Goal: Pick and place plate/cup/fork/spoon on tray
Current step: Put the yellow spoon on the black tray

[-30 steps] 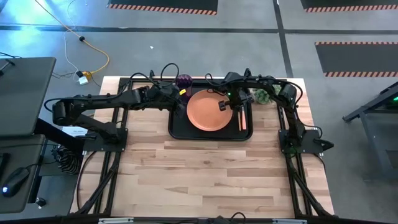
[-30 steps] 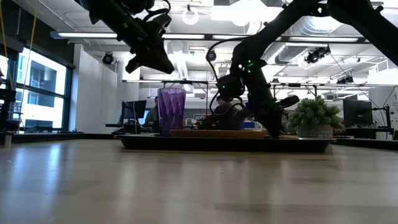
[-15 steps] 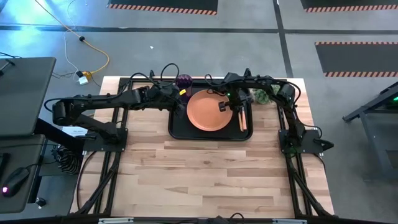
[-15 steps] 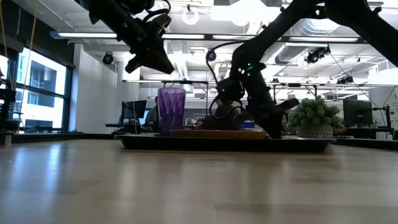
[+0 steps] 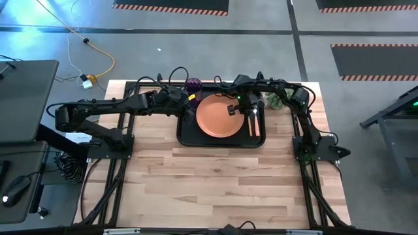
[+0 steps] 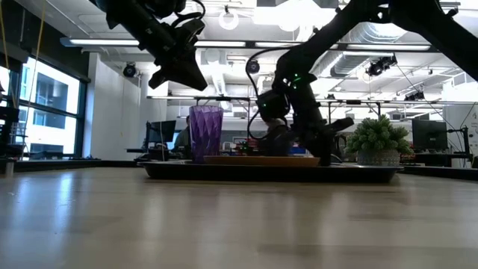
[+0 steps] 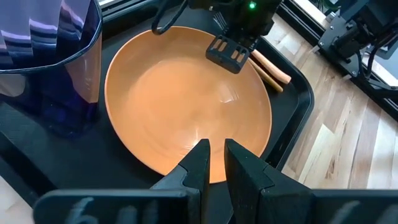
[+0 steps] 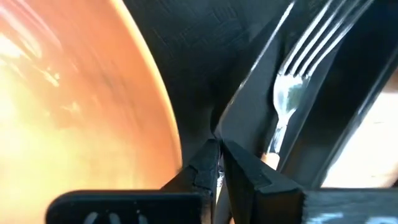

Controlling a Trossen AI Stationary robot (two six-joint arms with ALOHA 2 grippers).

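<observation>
— Wooden table (image 5: pixel 215 183) first: what's on it?
— Your black tray (image 5: pixel 186 138), with the plate (image 5: pixel 215 116), cup (image 5: pixel 193 85) and fork (image 8: pixel 292 74) on it.
— And the grippers?
— Your right gripper (image 8: pixel 219 149) hangs by the plate's edge. Your left gripper (image 7: pixel 216 155) is over the plate near the cup. Both are nearly closed (the right one pinches a knife). Swing low and you could knock the fork or tip the cup.

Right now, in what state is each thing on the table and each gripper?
tray: flat on the table, holding the dishes.
plate: flat in the tray, empty.
cup: upright in the tray, beside the plate.
fork: lying in the tray, beside the plate.
left gripper: above the plate's edge, nearly shut, holding nothing.
right gripper: low over the tray beside the fork, shut, holding a knife.
</observation>
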